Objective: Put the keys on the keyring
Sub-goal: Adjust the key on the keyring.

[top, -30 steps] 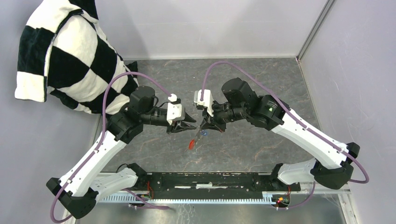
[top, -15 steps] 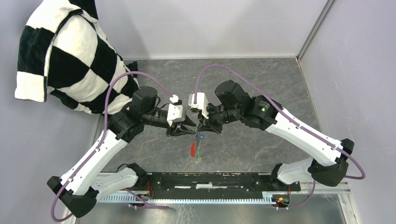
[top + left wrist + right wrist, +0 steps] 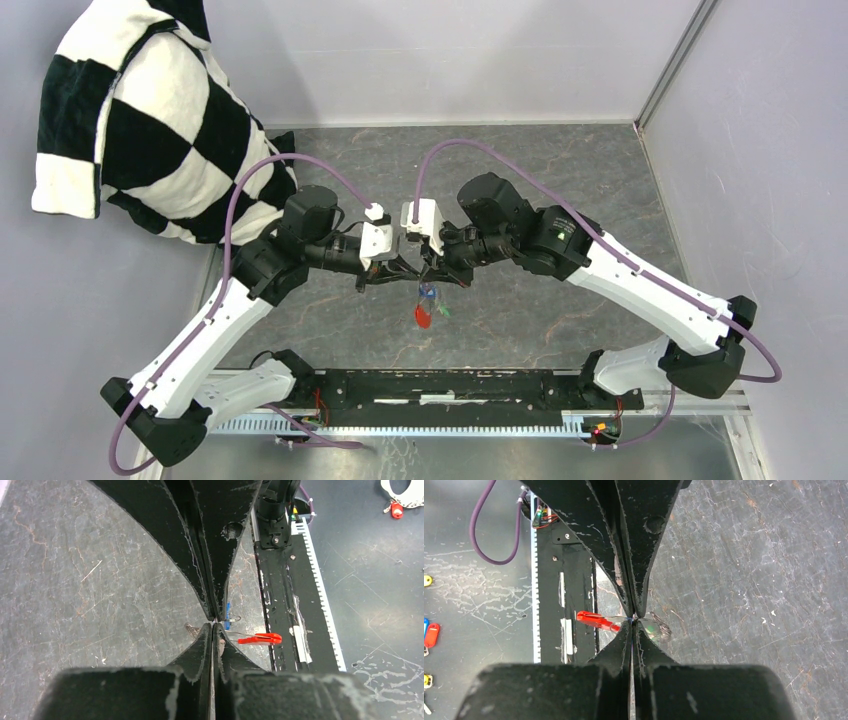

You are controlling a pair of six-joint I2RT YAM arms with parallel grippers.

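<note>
My two grippers meet tip to tip above the middle of the table, the left gripper (image 3: 410,272) and the right gripper (image 3: 430,276) both shut. Between their tips they pinch the thin metal keyring (image 3: 235,617), which hangs just below them. Its red tag (image 3: 422,316) dangles underneath; it also shows as the red tag (image 3: 260,639) and the red tag (image 3: 594,620). The blue key (image 3: 227,615) sits right beside the right gripper's tip, and the green key (image 3: 650,628) shows blurred behind the jaws.
A black-and-white chequered cloth (image 3: 130,120) is heaped at the back left corner. A black rail (image 3: 450,385) runs along the near edge between the arm bases. Grey walls close the back and the right side (image 3: 760,150). Small coloured tags (image 3: 431,635) lie beyond the rail.
The right gripper carried the keyring leftwards to meet the left gripper. The left gripper, open a second ago, has shut at the ring. The red tag has swung slightly.
</note>
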